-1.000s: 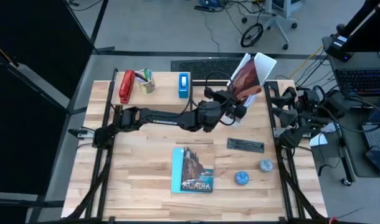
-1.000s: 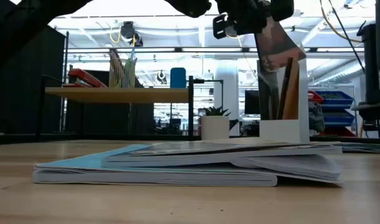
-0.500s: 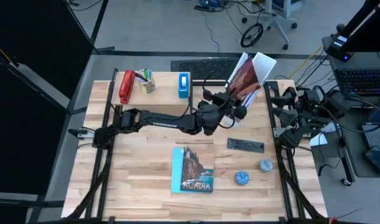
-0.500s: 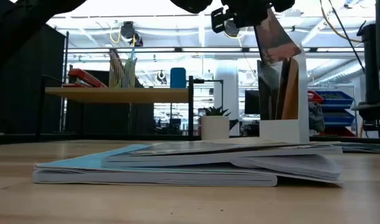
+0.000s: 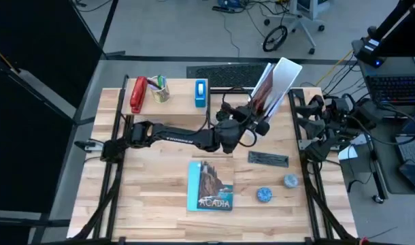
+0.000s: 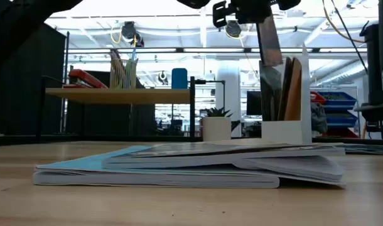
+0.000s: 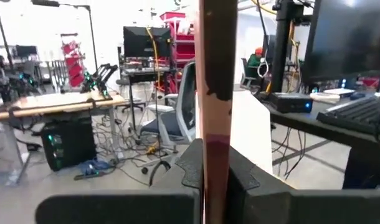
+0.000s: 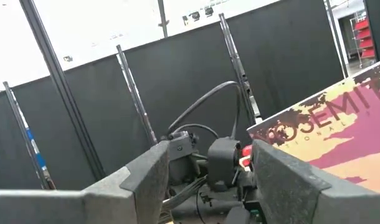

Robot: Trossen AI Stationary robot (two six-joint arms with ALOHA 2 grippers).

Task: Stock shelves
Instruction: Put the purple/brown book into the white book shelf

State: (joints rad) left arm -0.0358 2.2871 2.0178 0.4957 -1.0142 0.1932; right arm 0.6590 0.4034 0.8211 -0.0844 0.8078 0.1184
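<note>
So the left gripper (image 5: 256,117) is pinched tight on the top edge of a thin book (image 5: 263,92), holding it upright with its long axis nearly vertical, right over the white file holder (image 5: 284,80) at about 1 o'clock on the table. The holder's slot sits directly below and a hair toward 1 o'clock from the gripper, so I'd guess it's a straight drop, though how well the book lines up with the slot is hard to judge. The right gripper (image 8: 205,186) is parked at 3 o'clock, fingers spread and empty.
</note>
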